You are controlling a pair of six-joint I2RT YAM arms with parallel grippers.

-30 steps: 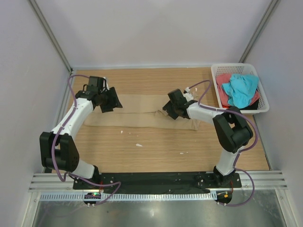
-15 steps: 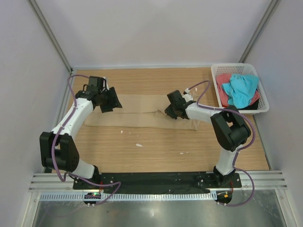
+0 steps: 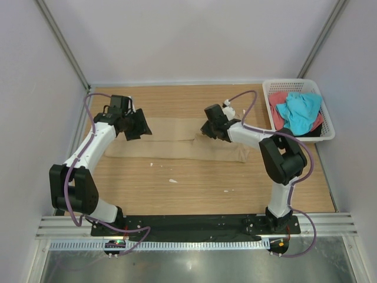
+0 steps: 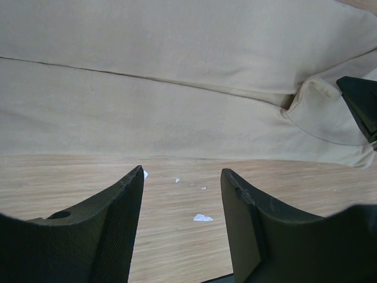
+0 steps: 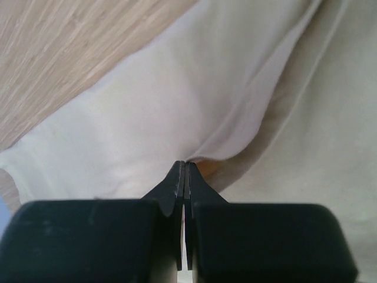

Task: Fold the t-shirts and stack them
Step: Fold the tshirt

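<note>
Shirt (image 3: 177, 150), tan, pinched in R gripper (image 5: 184, 168); L gripper (image 4: 182, 172) spread near it

R pincer (image 5: 184, 170) tips together, prob. pinching tan shirt (image 5: 147, 118) fold

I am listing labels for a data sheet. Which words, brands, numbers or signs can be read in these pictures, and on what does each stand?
None: no text can be read in any view. The tan t-shirt, the white basket and the wooden table show no legible print.
</note>
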